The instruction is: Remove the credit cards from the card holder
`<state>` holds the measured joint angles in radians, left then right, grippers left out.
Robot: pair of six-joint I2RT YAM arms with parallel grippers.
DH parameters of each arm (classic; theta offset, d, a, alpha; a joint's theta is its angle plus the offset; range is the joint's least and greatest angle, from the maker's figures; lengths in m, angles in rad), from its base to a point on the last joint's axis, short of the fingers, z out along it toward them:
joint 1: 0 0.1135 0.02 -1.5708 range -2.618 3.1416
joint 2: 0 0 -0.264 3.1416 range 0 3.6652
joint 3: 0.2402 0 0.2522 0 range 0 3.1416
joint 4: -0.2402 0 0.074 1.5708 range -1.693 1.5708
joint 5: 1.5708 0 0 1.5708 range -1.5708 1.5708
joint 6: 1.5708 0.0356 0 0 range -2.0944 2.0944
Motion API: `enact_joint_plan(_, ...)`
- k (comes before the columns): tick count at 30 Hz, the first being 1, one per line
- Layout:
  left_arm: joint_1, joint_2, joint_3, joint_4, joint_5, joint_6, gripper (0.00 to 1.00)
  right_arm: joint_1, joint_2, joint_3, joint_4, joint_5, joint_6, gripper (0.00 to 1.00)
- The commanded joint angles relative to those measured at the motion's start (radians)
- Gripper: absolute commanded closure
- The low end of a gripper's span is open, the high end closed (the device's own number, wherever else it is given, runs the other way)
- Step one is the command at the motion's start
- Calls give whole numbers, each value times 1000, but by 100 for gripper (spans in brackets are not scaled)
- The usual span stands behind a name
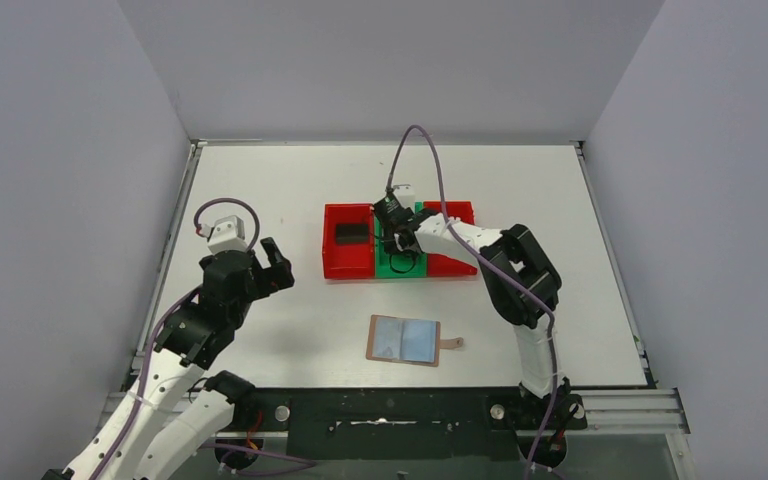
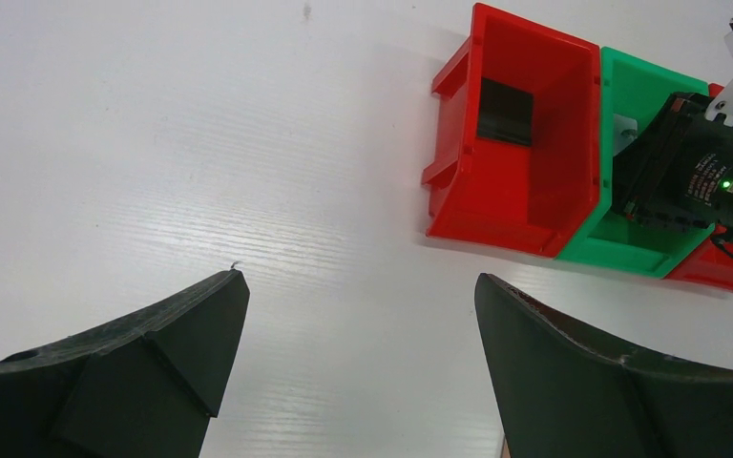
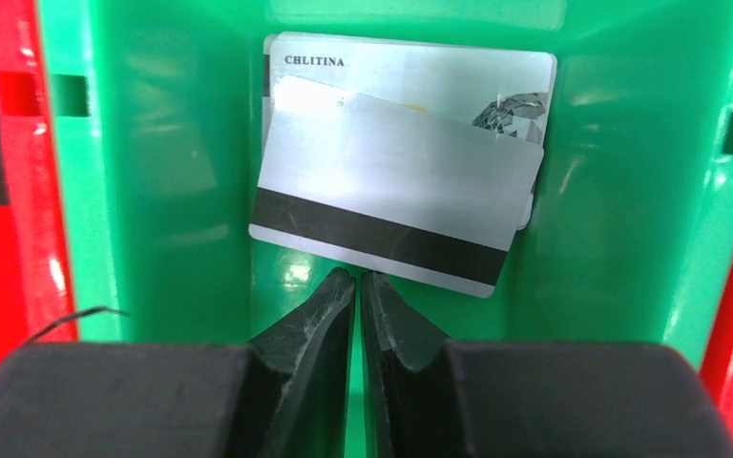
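Observation:
The card holder [image 1: 403,340] lies open on the table near the front, pale blue pockets up, strap tab to the right. Two silver-grey credit cards rest flat in the green bin [image 3: 153,191]: one with a black stripe [image 3: 391,181] overlaps one printed with letters [image 3: 420,72]. A black card [image 2: 506,112] sits in the left red bin [image 2: 534,200]. My right gripper [image 3: 358,277] reaches down into the green bin, shut, its tips at the striped card's near edge with nothing between them. My left gripper [image 2: 358,277] hangs open over bare table, left of the bins.
The red, green and red bins [image 1: 400,268] stand in a row at mid table. Grey walls close in the table on three sides. My right arm [image 1: 515,275] bends above the table to the right of the bins and the card holder.

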<state>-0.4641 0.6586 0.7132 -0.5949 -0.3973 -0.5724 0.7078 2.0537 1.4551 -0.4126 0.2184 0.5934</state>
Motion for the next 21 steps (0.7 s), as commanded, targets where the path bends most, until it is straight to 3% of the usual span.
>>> enact_joint_plan(1,-5,-8,11,15,-24,-9,9,7,16,44,25,78,21,89)
enact_joint_plan(5,-5,-6,10,17,-23,-9,9,-2,22,31,58,152,14,89)
enact_joint_plan(21,-8,-11,8,12,-23,-15,9,-36,34,79,93,107,-73,84)
